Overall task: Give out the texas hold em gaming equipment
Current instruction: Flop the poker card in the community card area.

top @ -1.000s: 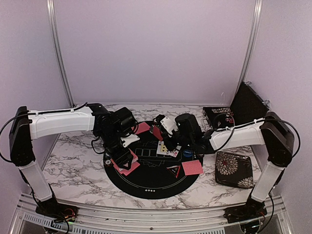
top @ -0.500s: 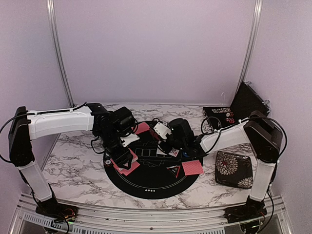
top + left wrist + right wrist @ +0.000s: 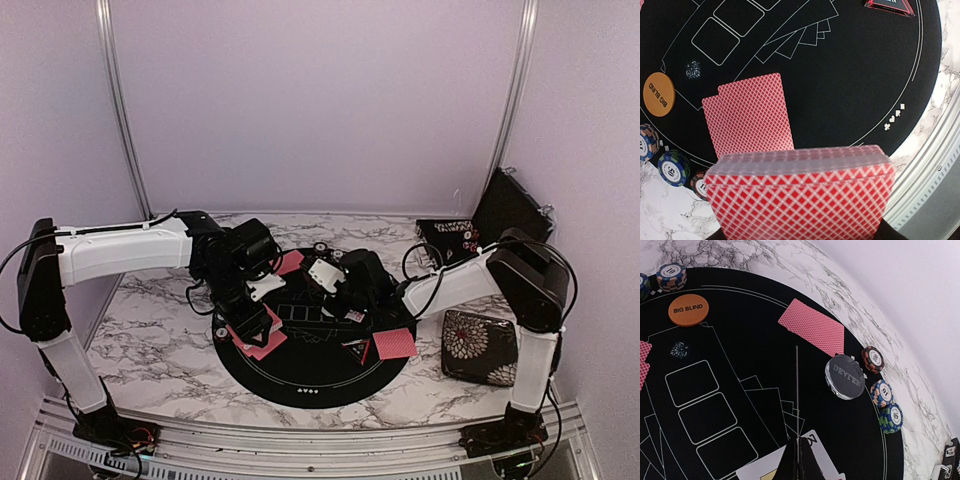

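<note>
Deck [image 3: 800, 200] clamped in left gripper [image 3: 254, 328], arm outstretched over mat [image 3: 850, 90].

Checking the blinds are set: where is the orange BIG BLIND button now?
The orange BIG BLIND button lies on the black mat, upper left in the right wrist view, just inside the rim near a striped chip stack.

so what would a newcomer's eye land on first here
Probably the red-backed deck filling the bottom of the left wrist view, held in the left gripper over the left side of the round black mat. Next come the orange BIG BLIND button near the mat's rim, and the right gripper shut on a card seen edge-on above the mat's middle.
</note>
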Action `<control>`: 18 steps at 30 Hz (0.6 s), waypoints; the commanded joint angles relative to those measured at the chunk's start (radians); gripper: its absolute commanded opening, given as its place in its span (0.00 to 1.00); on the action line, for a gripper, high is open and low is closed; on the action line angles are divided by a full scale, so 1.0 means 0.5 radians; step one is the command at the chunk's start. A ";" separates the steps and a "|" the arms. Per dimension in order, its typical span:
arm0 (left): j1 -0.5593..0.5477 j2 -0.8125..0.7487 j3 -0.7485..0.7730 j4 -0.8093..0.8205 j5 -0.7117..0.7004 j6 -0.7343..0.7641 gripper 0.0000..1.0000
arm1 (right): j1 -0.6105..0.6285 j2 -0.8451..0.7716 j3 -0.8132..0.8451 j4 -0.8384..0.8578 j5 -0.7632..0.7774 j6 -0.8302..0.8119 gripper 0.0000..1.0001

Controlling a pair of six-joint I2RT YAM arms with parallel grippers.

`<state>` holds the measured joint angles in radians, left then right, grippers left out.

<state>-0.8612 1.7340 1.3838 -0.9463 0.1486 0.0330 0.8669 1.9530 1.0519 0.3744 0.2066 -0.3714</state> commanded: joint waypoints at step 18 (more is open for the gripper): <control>0.009 -0.051 0.001 0.000 0.009 0.003 0.55 | 0.156 -0.116 -0.113 -0.168 -0.076 0.135 0.23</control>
<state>-0.8612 1.7340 1.3838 -0.9463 0.1486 0.0330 0.9199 1.9469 1.0172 0.3199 0.1730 -0.3367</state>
